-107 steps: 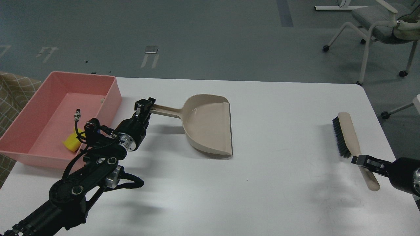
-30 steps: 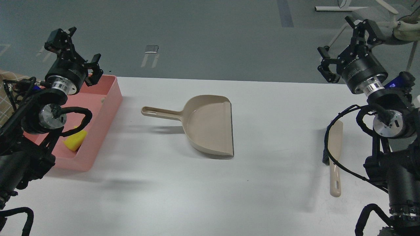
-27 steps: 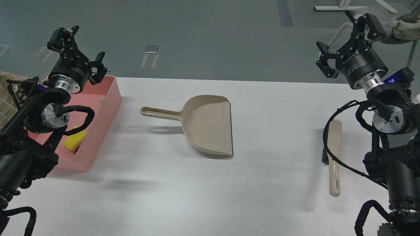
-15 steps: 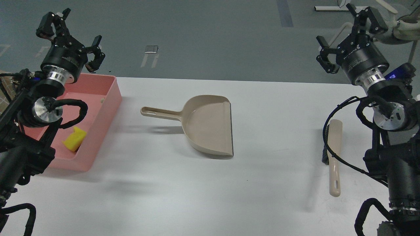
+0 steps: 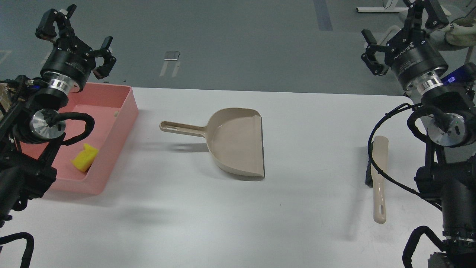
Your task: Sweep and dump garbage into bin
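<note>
Both arms are hanging up high with nothing in them: the left gripper (image 5: 76,35) and the right gripper (image 5: 403,22) are both spread wide apart. The yellow chunk (image 5: 84,158) is sitting inside the pink bin (image 5: 122,119) on the far left, while the bread slice is hiding from me. The dustpan (image 5: 234,143) and brush (image 5: 377,175) are lying on the white table (image 5: 223,223), so a dropping arm could be knocking the bin's wall.

Lab or office: grey floor (image 5: 241,44) with tape marks, wheeled chair (image 5: 455,31), white table (image 5: 297,208).
</note>
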Controlling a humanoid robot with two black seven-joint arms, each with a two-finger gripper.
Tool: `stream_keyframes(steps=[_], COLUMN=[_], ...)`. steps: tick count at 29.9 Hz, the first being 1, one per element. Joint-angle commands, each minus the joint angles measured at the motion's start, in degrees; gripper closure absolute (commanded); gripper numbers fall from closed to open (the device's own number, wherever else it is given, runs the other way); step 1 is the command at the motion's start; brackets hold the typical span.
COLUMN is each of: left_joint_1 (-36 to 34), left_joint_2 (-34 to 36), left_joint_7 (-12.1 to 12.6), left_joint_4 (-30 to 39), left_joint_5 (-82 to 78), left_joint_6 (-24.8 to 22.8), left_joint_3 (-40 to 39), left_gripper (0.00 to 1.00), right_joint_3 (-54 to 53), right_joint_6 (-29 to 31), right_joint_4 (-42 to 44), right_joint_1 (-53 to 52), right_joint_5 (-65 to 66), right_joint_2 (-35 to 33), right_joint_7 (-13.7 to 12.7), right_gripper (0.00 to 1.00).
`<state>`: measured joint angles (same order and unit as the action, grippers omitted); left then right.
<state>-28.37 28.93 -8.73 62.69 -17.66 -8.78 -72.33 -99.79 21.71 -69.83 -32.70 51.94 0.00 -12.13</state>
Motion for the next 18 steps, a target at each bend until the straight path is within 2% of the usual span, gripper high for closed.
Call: stream_keyframes(steps=[1, 10, 13, 18], left_joint_1=[-0.02, 0.07, 0.33, 0.51], left_joint_2=[0.43, 0.43, 0.52, 0.60], left_joint_7=[0.11, 0.03, 0.03, 0.11], left_joint_4=[1.46, 1.64, 1.73, 1.73], left_joint_5=[0.00, 0.00, 0.00, 0.00], left_joint_6=[0.08, 0.00, 0.00, 0.00], left_joint_3=[-0.79, -0.80, -0.88, -0.88], left_gripper=[0.02, 0.02, 0.02, 0.02], right_joint_3=[0.03, -0.14, -0.14, -0.14], right_joint_6=[-0.09, -0.09, 0.00, 0.00], right_joint_4=[0.30, 0.22, -0.05, -0.05], right_joint_1=[-0.08, 0.01, -0.08, -0.34], right_joint_5=[0.01, -0.08, -0.08, -0.08], right_joint_2=[0.00, 0.00, 0.00, 0.00], right_joint_7=[0.00, 0.09, 1.14, 1.32], right_gripper=[0.00, 0.00, 0.00, 0.00])
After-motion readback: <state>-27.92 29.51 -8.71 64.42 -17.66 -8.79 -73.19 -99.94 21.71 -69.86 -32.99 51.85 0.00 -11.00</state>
